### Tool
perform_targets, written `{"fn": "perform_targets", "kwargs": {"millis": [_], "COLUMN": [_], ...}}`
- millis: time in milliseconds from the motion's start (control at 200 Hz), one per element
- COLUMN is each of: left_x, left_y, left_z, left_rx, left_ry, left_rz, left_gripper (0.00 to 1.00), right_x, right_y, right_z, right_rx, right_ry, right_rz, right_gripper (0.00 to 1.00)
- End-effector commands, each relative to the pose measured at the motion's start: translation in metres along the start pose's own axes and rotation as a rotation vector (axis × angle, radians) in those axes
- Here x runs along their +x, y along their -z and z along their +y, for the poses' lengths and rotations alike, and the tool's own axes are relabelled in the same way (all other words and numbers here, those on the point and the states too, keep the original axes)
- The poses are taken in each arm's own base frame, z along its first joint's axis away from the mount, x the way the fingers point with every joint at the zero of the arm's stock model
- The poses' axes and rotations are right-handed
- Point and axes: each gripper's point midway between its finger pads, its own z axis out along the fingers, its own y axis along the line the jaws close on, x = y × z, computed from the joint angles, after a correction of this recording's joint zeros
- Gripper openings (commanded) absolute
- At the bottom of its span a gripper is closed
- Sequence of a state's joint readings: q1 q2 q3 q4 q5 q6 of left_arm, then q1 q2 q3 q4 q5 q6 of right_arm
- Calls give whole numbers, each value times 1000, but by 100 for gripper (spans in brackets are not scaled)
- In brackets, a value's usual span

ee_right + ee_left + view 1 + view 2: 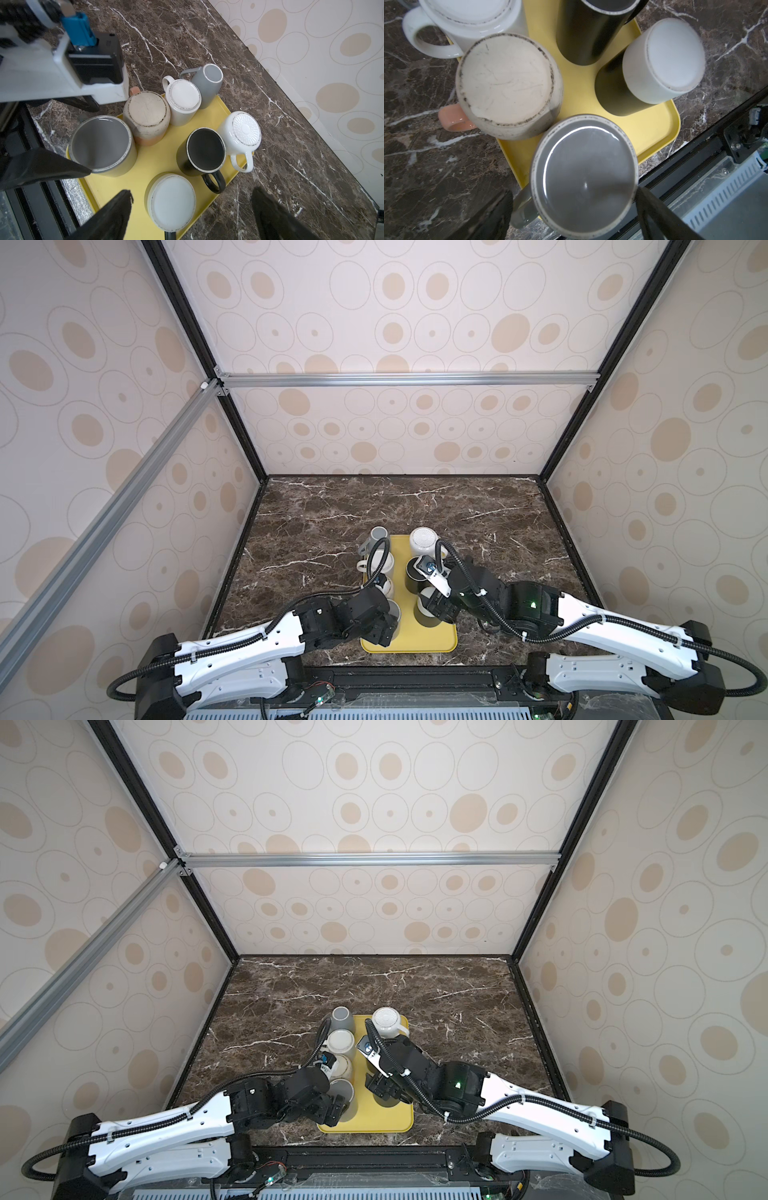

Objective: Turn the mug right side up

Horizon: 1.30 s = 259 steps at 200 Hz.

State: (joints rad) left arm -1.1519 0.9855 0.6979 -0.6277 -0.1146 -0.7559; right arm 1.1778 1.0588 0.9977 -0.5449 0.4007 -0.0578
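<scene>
We see the left gripper (573, 191), released, straddling an inverted grey ceramic mug (583, 162); the right gripper (192, 191), released, hangs above an inverted black-and-white mug (172, 199)

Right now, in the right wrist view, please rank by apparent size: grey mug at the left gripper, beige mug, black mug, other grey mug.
1. grey mug at the left gripper, nearest of them.
2. beige mug and black mug: alike, unranked.
3. other grey mug, farthest, so perhaps not truly smallest.

left end effector (573, 209) and right end effector (193, 207), jaws wide open
</scene>
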Motion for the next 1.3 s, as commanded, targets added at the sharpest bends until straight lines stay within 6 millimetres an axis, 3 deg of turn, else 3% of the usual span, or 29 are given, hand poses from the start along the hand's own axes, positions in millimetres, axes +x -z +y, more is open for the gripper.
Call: {"fn": "perform_targets", "kwargs": {"millis": [0,275,545,790,1005,1291], "left_x": [15,27,31,41,33,36], "left_y": [-9,-11,-9,-3,0,-11], "left_z": [6,2,-4,14,25,21], "left_rx": [-22,32,36,-59,-120,-154], "left_ry": [25,72,56,53,67,-28], "left_rz": [38,47,76,116,77,140], "left_gripper": [92,81,81,78,72,60], "right_x": [4,3,4,4,3,4], "right_y": [-3,-5,-7,-7,-6,-4], "right_z": [3,3,4,4,3,1], "right_rx": [-3,-1,1,1,4,8], "right_ry": [9,13,18,14,8,0], "right_rz": [11,12,19,14,6,2], "right_gripper": [93,93,93,93,93,93]}}
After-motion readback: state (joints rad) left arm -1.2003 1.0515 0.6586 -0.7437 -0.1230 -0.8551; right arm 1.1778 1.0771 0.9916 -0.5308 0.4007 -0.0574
